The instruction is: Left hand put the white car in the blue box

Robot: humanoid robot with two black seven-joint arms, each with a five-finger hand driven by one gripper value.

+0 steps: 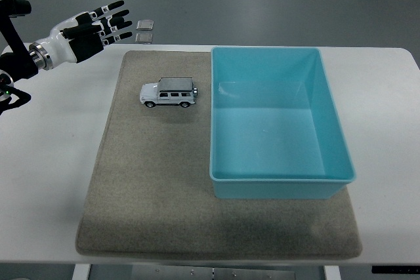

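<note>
A small white toy car [168, 93] with a grey roof stands on the grey mat [157, 181], just left of the blue box [279, 181]. The box is open-topped and holds nothing. My left hand [98, 25] hovers above the table's far left corner, up and to the left of the car and well apart from it. Its fingers are spread and hold nothing. My right arm does not show.
The mat lies on a white table [46, 162]. Two small square metal plates [144, 31] lie on the floor beyond the table's far edge, near my left hand.
</note>
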